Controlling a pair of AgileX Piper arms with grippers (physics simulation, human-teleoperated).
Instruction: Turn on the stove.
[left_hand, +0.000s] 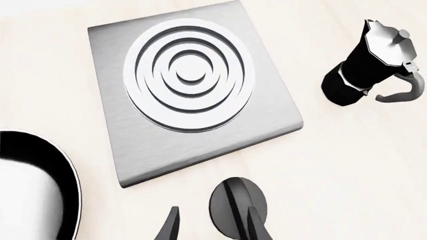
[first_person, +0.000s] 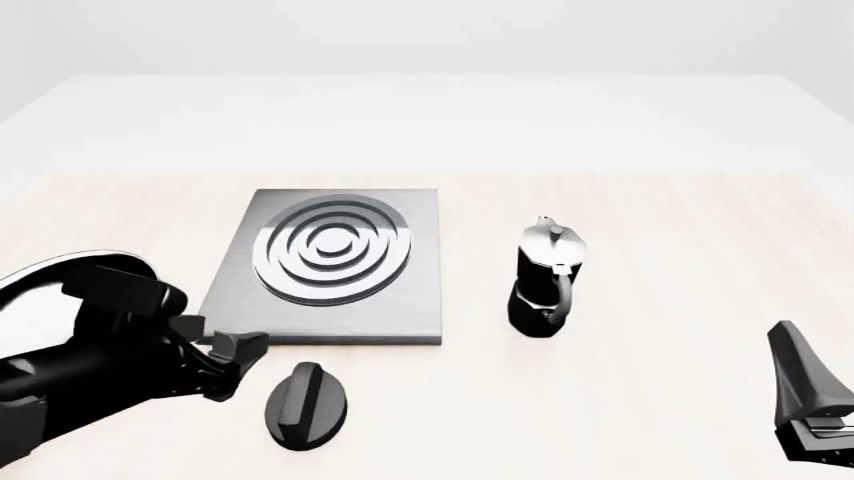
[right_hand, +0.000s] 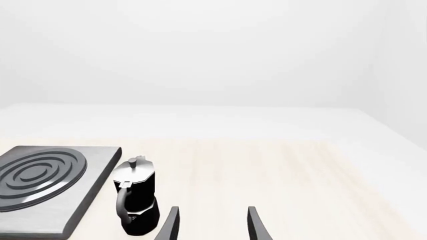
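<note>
Just in front of the stove (first_person: 344, 265), on the bare tabletop (first_person: 641, 400), lies its separate round black knob (first_person: 308, 403), and everything here is arranged around it. The stove itself is a flat grey slab carrying concentric silver burner rings (first_person: 330, 248); the knob sits apart from the slab's near edge, roughly in front of its middle, with its raised ridge running roughly away from the arms.

The left gripper (left_hand: 212, 225) hangs beside the knob on its left side, jaws spread wide and holding nothing. In the left wrist view one finger overlaps the knob's ridge while the other stands off to its side, so the spread looks chosen to straddle that ridge. My judgement is that the approach is nearly lined up and the turning itself is not yet done: the jaws need to drop around the ridge, close, then rotate.

The right gripper (right_hand: 212, 222) waits well to the right of the knob, past the moka pot (first_person: 545, 280), also open and empty. It seems parked there simply to keep out of the way.

The moka pot stands upright to the right of the stove, and a glossy black frying pan (left_hand: 33, 190) lies to the knob's left, partly hidden by the left arm. Neither blocks the knob.
</note>
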